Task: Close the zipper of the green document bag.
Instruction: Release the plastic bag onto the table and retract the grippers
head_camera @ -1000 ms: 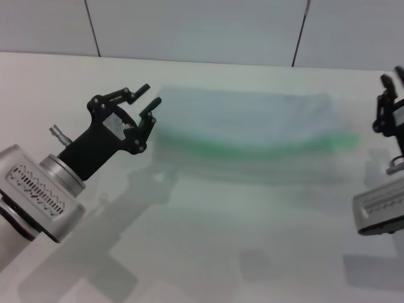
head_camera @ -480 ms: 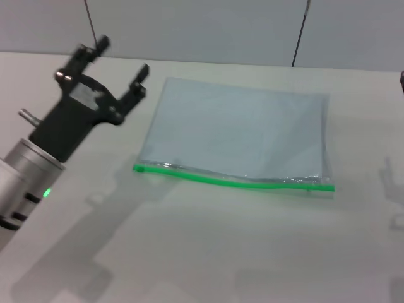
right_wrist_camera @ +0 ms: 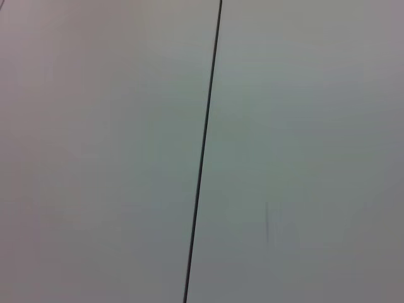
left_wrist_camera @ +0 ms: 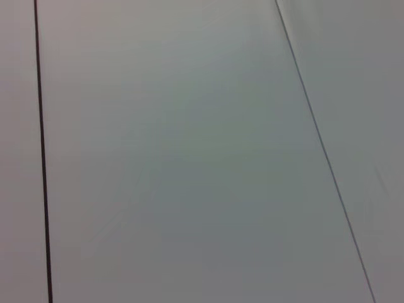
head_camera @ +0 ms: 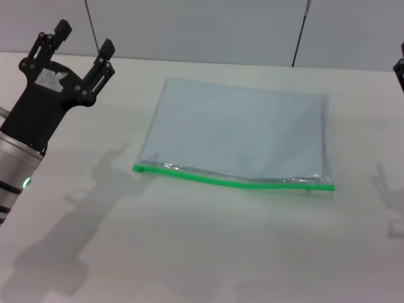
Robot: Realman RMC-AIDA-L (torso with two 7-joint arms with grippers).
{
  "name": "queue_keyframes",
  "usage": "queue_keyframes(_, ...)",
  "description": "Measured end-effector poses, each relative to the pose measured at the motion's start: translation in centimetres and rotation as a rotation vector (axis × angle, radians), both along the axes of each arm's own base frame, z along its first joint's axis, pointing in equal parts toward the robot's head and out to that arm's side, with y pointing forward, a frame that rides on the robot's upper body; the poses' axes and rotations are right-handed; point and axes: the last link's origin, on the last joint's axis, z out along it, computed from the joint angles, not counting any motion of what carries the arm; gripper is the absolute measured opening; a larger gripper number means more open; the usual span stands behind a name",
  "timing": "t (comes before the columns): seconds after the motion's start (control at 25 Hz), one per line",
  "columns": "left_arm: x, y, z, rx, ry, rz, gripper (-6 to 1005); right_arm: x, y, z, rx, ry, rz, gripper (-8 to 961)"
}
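Translucent blue-grey plastic: we record the green document bag point(head_camera: 243, 136) lying flat on the white bench point(head_camera: 208, 246), roughly centred in the head view, its long edges running across the robot's front. We can make out no contents through the pouch wall; it lies thin and flat, with slight wrinkling near the robot's right end.

The zipper point(head_camera: 233, 180) is the bright green strip along the bag's near long edge, running from the left corner to the right corner with a shallow wave in it. We see a small bump at its left end that may be the slider, but we cannot tell for certain, nor whether the track is sealed along its length.

We note the left gripper point(head_camera: 81, 45) raised at the far left of the head view, well apart from the bag and touching nothing. Its jaws are spread wide, pointing up and away toward the wall, with nothing between them. Its shadow falls on the bench to the left of the bag's near corner.

Of the right gripper point(head_camera: 399, 68) only a sliver shows at the right edge of the head view, clear of the bag; we cannot tell how its jaws stand.

Both wrist views show only pale wall panels point(left_wrist_camera: 189, 158) with thin dark seams point(right_wrist_camera: 202, 158).
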Motion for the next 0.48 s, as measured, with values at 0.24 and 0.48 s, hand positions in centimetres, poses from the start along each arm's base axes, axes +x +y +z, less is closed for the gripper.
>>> queue_keyframes(0.24, -0.06, -0.08, 0.37, -0.015, -0.044, -0.006, 767, -0.04, -0.10, 0.11, 0.007, 0.004, 0.006, 852)
queue_keyframes(0.48, -0.26, -0.11, 0.57, -0.011, -0.060, 0.004, 765, -0.18, -0.09, 0.08, 0.007, 0.009, 0.010, 852)
